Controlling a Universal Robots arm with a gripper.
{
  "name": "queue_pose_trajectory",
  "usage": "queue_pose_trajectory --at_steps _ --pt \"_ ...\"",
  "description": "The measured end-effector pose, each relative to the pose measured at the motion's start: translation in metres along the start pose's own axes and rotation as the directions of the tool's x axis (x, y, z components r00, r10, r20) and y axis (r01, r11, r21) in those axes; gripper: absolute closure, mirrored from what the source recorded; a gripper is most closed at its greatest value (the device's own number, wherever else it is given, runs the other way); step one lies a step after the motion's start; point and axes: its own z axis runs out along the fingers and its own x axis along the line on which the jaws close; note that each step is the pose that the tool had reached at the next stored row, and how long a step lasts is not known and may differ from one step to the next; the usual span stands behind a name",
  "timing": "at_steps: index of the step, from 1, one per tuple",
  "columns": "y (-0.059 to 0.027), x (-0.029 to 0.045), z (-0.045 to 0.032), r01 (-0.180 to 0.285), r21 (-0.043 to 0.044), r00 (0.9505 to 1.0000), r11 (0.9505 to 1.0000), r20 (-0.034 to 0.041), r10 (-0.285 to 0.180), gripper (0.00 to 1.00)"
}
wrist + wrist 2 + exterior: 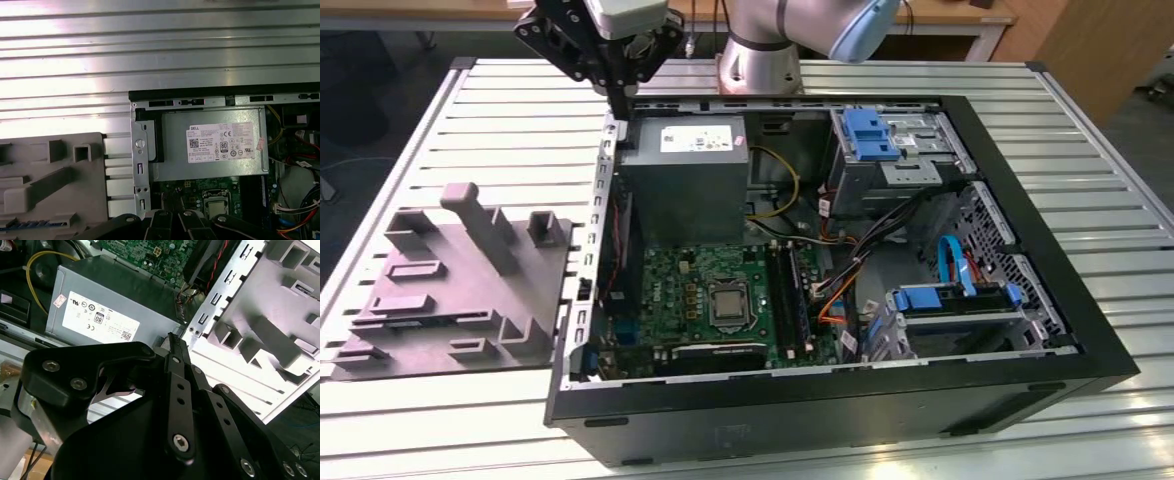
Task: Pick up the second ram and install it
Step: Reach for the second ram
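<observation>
in the exterior view the gripper [624,98] hangs at about eleven o'clock, above the rear corner of the open computer case [854,420] and just over the power supply [683,180]. the grey tray [400,330] sits between eight and nine o'clock on the slatted table [494,130], and the long black memory slots [783,290] lie at roughly five o'clock from the gripper. its fingers look clenched together with nothing between them; where the second ram lies i cannot tell. the likeliest trouble, i judge, is height: a low sweep toward tray or slots would knock the case's sheet-metal rim or the tray's upright posts. in the second wrist view the fingertips [173,342] sit close over the perforated case wall [220,295] beside the power supply [100,315]. a straight descent here would land on metal, and the yellow cable [31,265] could snag. in the first wrist view a thin bluish strip [30,224] lies along the tray [92,190]; whether it is the stick i cannot say, and a grasp aimed on a wrong guess would close on plastic. clenched fingers would only push a stick, and a tilted one could jam in a slot.
</observation>
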Motion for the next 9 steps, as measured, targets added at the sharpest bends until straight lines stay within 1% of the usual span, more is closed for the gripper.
queue_pose_trajectory --at_steps 3,9 --pt "-0.0002 0.0025 0.0 0.0 0.0 1.0 1.0 0.0 0.0 0.9" --pt "-0.0009 0.0121 -0.0003 0.0 -0.0001 1.0 1.0 0.0 0.0 0.9"
